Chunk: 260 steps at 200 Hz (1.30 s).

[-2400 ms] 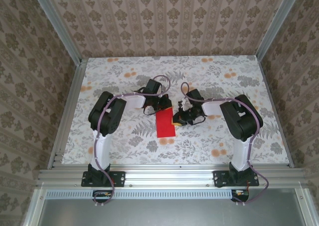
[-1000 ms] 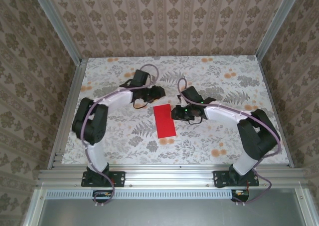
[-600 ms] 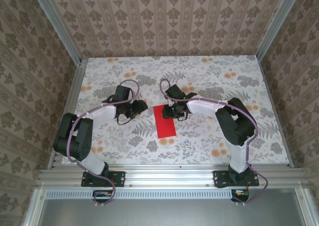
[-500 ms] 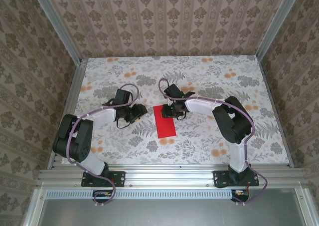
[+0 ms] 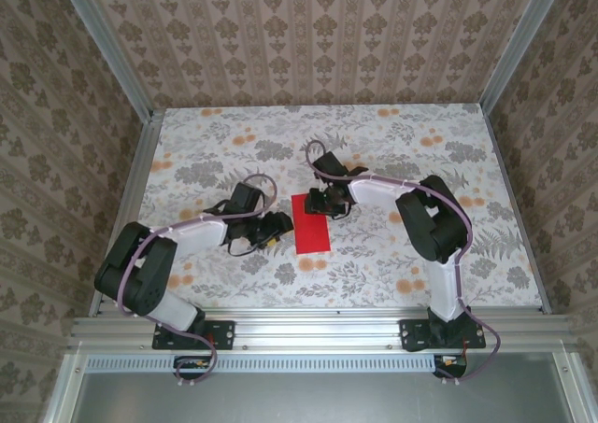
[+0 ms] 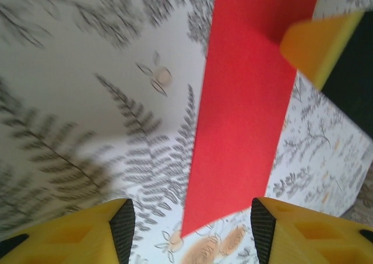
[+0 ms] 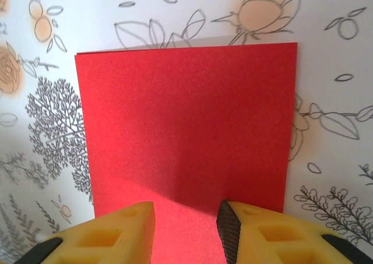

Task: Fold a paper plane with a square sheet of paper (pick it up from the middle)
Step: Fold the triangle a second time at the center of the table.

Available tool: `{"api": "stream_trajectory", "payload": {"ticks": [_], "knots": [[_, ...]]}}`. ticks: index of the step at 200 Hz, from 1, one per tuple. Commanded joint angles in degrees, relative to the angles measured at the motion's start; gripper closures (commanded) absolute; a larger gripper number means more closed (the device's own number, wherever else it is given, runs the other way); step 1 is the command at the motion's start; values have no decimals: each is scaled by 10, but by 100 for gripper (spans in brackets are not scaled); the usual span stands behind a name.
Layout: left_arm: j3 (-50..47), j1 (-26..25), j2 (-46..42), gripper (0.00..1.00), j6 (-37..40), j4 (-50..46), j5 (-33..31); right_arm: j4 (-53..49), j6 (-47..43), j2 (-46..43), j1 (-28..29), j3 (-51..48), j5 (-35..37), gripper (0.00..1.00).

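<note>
The red paper [image 5: 312, 225] lies flat on the table as a rectangle longer than wide, apparently folded in half. My left gripper [image 5: 277, 229] is low beside its left long edge, open. In the left wrist view the paper [image 6: 247, 106] runs up from a corner between the left gripper's [image 6: 189, 232] yellow fingers [image 6: 87, 235]. My right gripper [image 5: 327, 203] sits over the paper's far end, open. In the right wrist view the paper [image 7: 186, 118] spreads ahead and passes under the right gripper [image 7: 186, 235]. One right finger [image 6: 320, 42] shows in the left wrist view.
The floral-patterned table [image 5: 387, 257] is walled in by wallpapered panels on three sides. An aluminium rail [image 5: 308, 328] runs along the near edge by the arm bases. Open tabletop lies to the far left and right of the paper.
The left gripper swung from beyond the paper's far left corner down to its left edge. The right gripper moved from the paper's right side to its far end. The paper shifted slightly toward the far side.
</note>
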Motion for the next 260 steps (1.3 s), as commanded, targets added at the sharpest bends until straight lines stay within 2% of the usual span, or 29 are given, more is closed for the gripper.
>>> {"api": "stream_trajectory", "payload": {"ticks": [1, 90, 143, 169, 192, 221, 260], "knots": [[-4, -20, 9, 41, -30, 24, 21, -22, 58, 42, -20, -29, 2, 61], [30, -49, 49, 38, -41, -24, 2, -4, 95, 61, -44, -46, -30, 61], [43, -51, 68, 37, -44, -42, 10, 45, 132, 69, -67, -72, -92, 61], [45, -51, 68, 37, -51, -29, 16, 49, 134, 72, -71, -74, -100, 61], [43, -51, 63, 40, -58, -1, 20, 50, 132, 73, -71, -76, -101, 61], [44, -49, 55, 51, -60, 19, 13, 49, 129, 74, -71, -77, -101, 61], [30, -46, 46, 55, -71, 41, 6, 48, 126, 73, -71, -79, -102, 61]]}}
